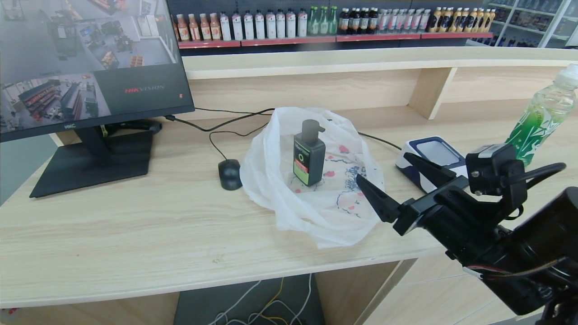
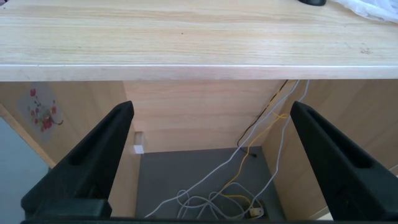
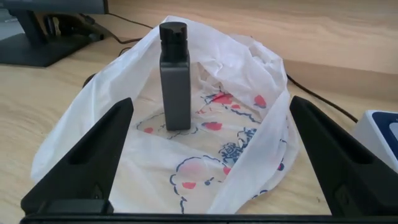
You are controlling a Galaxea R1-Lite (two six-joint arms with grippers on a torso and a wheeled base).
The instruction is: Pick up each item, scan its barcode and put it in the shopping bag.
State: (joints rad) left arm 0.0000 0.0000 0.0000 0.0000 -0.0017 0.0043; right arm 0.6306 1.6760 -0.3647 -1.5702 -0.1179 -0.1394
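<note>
A dark grey pump bottle [image 1: 309, 155] with a green and red label stands upright inside the white plastic shopping bag [image 1: 271, 185] in the middle of the wooden counter. My right gripper [image 1: 380, 167] hovers open and holds nothing, just right of the bag and in front of the scanner [image 1: 432, 155]. From the right wrist, the bottle [image 3: 175, 81] stands in the bag [image 3: 255, 68] straight ahead of the open gripper [image 3: 211, 102]. A green-labelled drink bottle [image 1: 539, 119] stands at the far right. My left gripper [image 2: 211, 109] is open below the counter's front edge [image 2: 186, 71].
A monitor [image 1: 86, 58] on a black stand fills the back left, with a black mouse [image 1: 229, 174] and its cables beside the bag. A raised wooden ledge [image 1: 361, 63] runs along the back. Loose cables [image 2: 249, 162] hang under the counter.
</note>
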